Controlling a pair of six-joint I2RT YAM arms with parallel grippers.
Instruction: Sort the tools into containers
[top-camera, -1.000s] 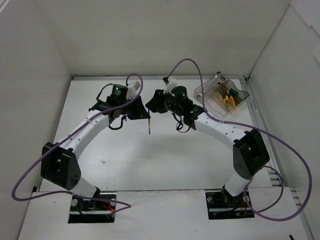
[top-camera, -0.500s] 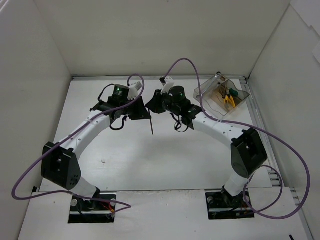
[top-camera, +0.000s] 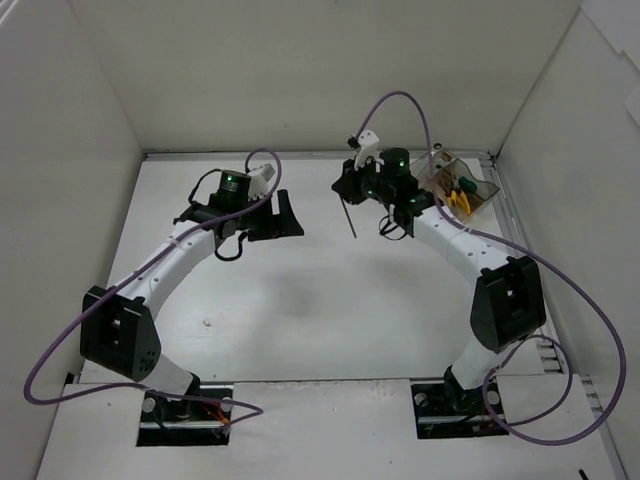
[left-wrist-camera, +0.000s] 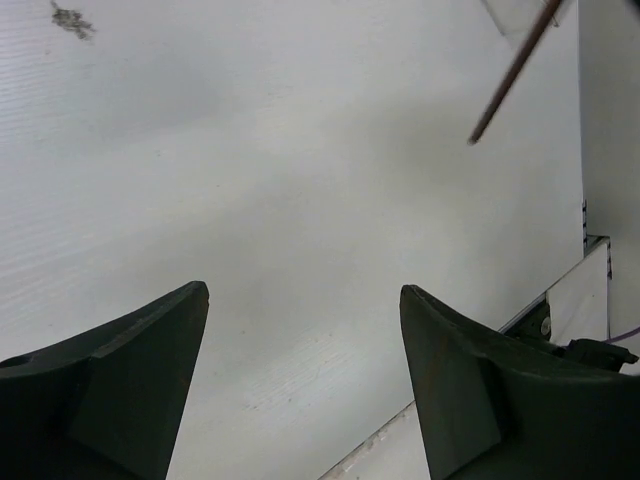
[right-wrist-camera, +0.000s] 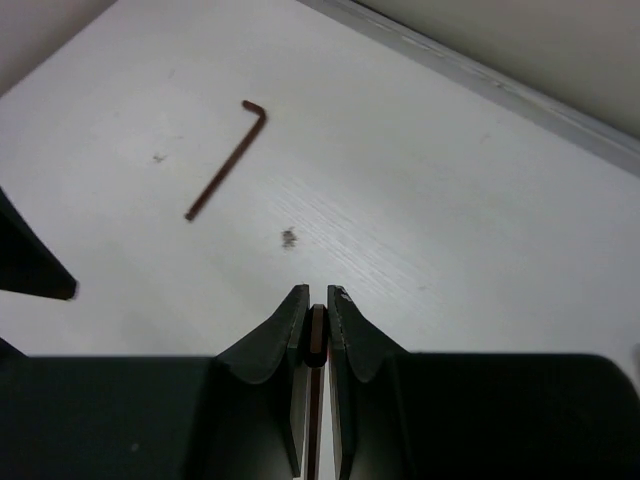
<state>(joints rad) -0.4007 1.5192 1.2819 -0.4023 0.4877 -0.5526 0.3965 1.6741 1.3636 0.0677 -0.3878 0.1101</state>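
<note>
My right gripper (top-camera: 345, 186) (right-wrist-camera: 316, 292) is shut on a thin dark hex key (top-camera: 349, 222) (right-wrist-camera: 316, 330). The key hangs down from its fingertips, well above the table, and its lower end shows in the left wrist view (left-wrist-camera: 512, 75). Left of it, my left gripper (top-camera: 292, 215) (left-wrist-camera: 305, 290) stands open and holds nothing. Another L-shaped hex key (right-wrist-camera: 226, 172) lies flat on the table well to the left of the right gripper. The clear smoky container (top-camera: 478, 190) sits at the back right, just right of the right gripper. It holds yellow-handled pliers (top-camera: 458, 201) and a green-handled screwdriver (top-camera: 464, 185).
White walls (top-camera: 90, 150) close in the table on the left, back and right. Purple cables (top-camera: 575, 300) loop from both arms over the table's right and left sides. A metal rail (top-camera: 300, 153) runs along the back edge.
My left gripper has opened and let go of the hex key. The right gripper, now shut on it, has carried it right and back toward the container.
</note>
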